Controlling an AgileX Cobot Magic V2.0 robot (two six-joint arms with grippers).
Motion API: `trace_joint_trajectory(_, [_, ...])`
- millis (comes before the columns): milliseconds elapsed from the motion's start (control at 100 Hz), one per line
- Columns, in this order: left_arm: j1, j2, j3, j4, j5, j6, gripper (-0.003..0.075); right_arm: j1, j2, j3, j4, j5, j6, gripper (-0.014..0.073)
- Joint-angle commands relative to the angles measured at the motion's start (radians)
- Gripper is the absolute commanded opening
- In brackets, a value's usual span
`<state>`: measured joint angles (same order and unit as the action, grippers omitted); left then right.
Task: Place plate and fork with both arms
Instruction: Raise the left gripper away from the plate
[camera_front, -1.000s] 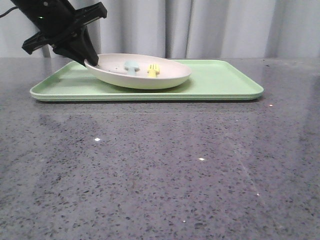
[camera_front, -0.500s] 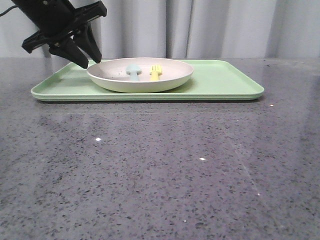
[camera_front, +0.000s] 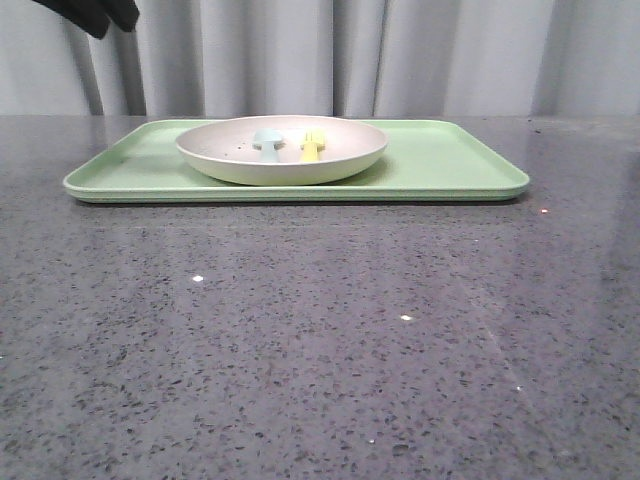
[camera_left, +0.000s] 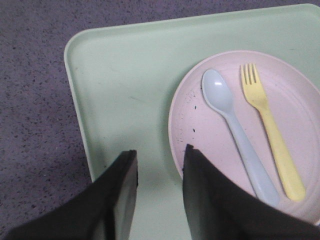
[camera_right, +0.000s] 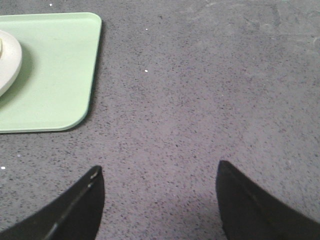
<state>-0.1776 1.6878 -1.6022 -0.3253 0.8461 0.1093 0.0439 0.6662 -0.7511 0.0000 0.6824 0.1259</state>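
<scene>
Plate (camera_left: 210, 135), round and cream, holds flat yellow fork (camera_left: 270, 127), seemingly plastic.

The room is evenly and softly lit from above, neither dim nor harsh. The dark speckled table (camera_front: 320, 340) gives back a pale sheen along its far part and a few pinpoint glints nearer. The plate (camera_front: 282, 150) casts only a thin soft shadow on the green tray (camera_front: 440, 160). In the left wrist view the black fingers (camera_left: 122, 200) sit blurred at the frame's edge, while the spoon (camera_left: 235, 130) and fork (camera_left: 270, 130) stay fairly sharp. In the right wrist view the table grain looks slightly soft.
</scene>
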Motion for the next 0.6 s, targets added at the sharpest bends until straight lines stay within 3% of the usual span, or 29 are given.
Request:
trace_joint_trajectory(0, [0.002, -0.102, 0.019, 0.012, -0.054, -0.011, 0.0231, 0.029, 0.052, -0.08, 0.0, -0.034, -0.004, 0.0489])
trace_joint_trajectory(590, [0.002, -0.616, 0.579, 0.044, -0.239, -0.011, 0.0231, 0.254, 0.432, -0.46, 0.0, 0.087, -0.004, 0.0489])
